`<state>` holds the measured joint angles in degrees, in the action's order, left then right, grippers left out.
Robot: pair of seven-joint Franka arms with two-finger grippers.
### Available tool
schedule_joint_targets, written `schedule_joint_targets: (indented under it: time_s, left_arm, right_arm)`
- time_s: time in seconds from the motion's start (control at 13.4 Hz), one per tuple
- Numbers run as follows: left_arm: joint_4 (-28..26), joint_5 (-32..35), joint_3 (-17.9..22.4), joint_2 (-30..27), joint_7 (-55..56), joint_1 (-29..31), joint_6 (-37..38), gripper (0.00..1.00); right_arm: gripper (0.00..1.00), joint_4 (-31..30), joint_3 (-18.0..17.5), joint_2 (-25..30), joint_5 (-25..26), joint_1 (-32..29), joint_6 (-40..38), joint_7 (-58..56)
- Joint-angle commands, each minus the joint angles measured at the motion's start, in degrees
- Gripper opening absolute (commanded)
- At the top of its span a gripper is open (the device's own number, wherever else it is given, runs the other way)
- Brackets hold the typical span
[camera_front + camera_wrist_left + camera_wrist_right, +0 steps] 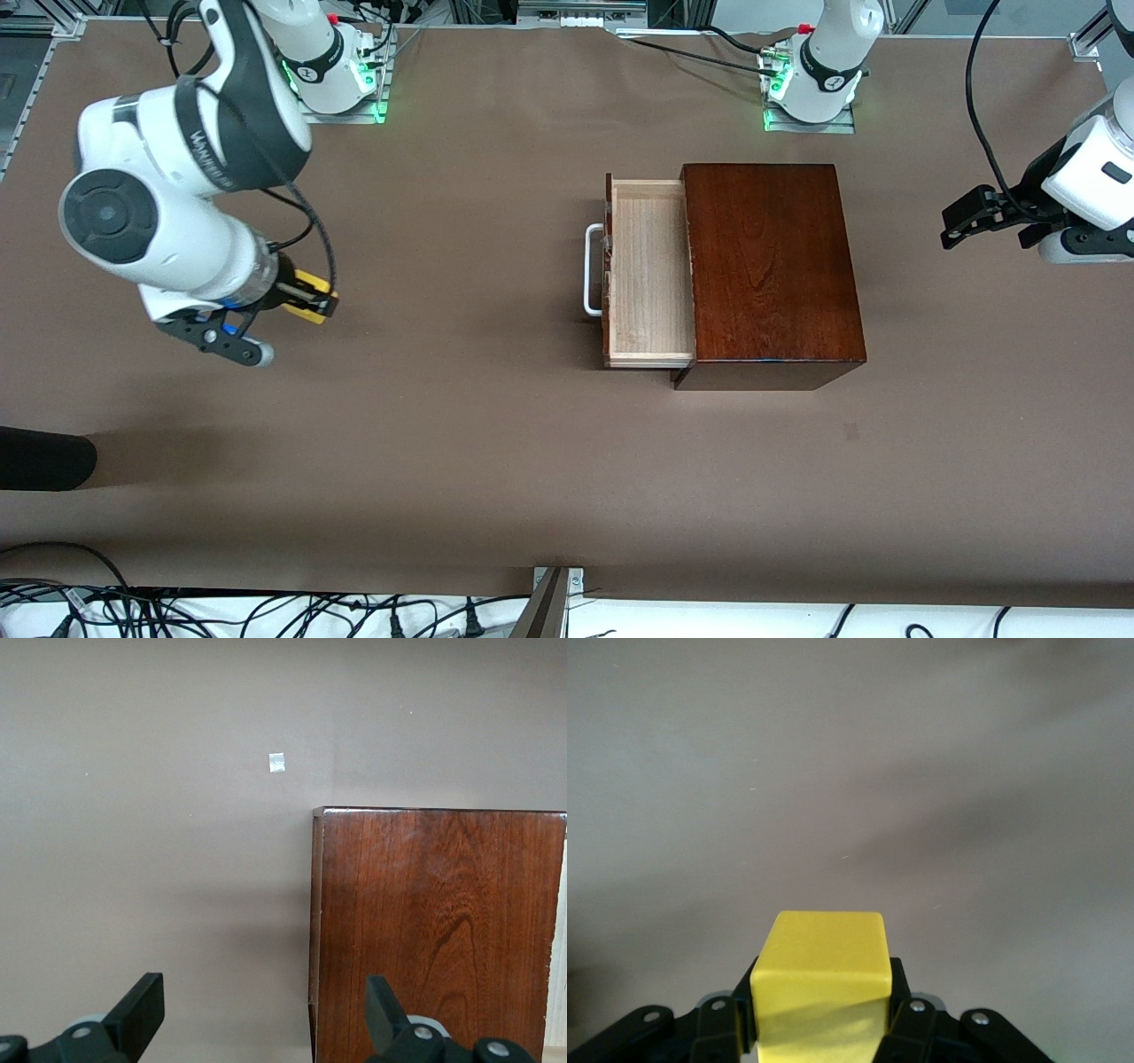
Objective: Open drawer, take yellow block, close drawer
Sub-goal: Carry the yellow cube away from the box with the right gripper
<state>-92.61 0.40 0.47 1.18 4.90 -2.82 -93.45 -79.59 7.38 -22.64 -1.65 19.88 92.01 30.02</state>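
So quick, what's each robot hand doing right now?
Left gripper: fingers open, holding nothing, up over the table by the wooden box.
Right gripper: fingers shut on the yellow block, over bare table.

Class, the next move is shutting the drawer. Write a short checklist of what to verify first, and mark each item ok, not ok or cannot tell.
1. Yellow block out of the drawer and clamped in the right gripper: ok.
2. Drawer holds nothing else: ok, the tray shows bare.
3. Drawer shut: not ok, it stands pulled out of the box.
4. Handle free of obstruction: ok.
5. Left gripper free to push, jaws open and holding nothing: ok.
6. Left gripper lined up with the drawer front: not ok, it waits at the box's closed end.
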Motion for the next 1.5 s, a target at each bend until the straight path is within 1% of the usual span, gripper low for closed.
schedule_joint_targets:
  time_s: [0.0,0.15,0.22,0.37,0.52,0.75,0.82,0.9,0.97,1.05,1.2,1.27,1.35,1.42]
  left_arm:
    - [1.73,-0.75,-0.21,1.01,-1.21,0.36,0.29,1.00]
    - [2.60,-0.84,-0.21,1.54,-0.86,0.36,0.20,1.00]
    - [3.83,-0.84,-0.12,1.98,-0.77,0.44,0.29,1.00]
    - [4.02,-0.84,-0.04,2.33,-0.77,0.36,0.29,1.00]
    - [4.02,-0.84,-0.12,2.68,-0.77,0.36,0.29,1.00]
    - [4.02,-0.84,-0.30,2.86,-0.77,0.18,0.29,1.00]
    - [4.02,-0.93,-0.30,2.86,-0.69,0.18,0.29,1.00]
    - [4.02,-0.93,-0.30,2.86,-0.77,0.18,0.29,1.00]
    - [4.02,-0.84,-0.30,3.29,-0.69,-0.08,0.29,1.00]
    - [4.10,-0.93,-0.39,3.56,-0.77,-0.08,0.29,1.00]
    - [4.11,-1.10,-0.39,3.65,-0.77,-0.08,0.29,1.00]
    - [4.11,-1.19,-0.39,3.65,-0.77,-0.08,0.20,1.00]
    - [4.11,-1.37,-0.39,3.65,-0.86,0.01,0.29,1.00]
    - [4.11,-1.37,-0.39,3.65,-0.95,0.09,0.29,1.00]
  right_arm:
    - [0.00,-5.73,4.64,2.25,-1.95,0.16,2.99,-12.22]
    - [0.00,-9.07,7.89,2.17,-3.88,0.16,6.41,-18.83]
    - [0.00,-10.74,8.52,2.17,-3.89,0.16,8.08,-21.56]
    - [0.00,-16.00,9.58,2.52,-4.15,0.16,11.42,-25.00]
    - [0.00,-24.86,9.58,5.05,-4.85,0.16,17.55,-25.54]
    - [0.00,-42.34,9.05,10.06,-4.77,0.34,32.66,-25.71]
    - [0.00,-46.66,8.96,10.25,-4.77,0.51,36.88,-26.06]
    - [0.00,-49.66,8.70,10.08,-4.77,0.51,40.41,-26.67]
    - [0.00,-52.04,7.66,9.90,-4.77,0.51,43.14,-27.20]
    - [0.00,-53.37,7.47,9.47,-4.77,0.51,44.82,-27.47]
    - [0.00,-54.00,7.21,7.54,-4.77,0.51,46.24,-28.61]
    - [0.00,-54.00,6.51,6.48,-4.85,0.51,46.85,-28.70]
    - [0.00,-53.91,6.41,6.30,-4.77,0.51,46.86,-28.70]
    - [0.16,-53.83,6.15,6.21,-4.85,0.51,46.86,-28.70]
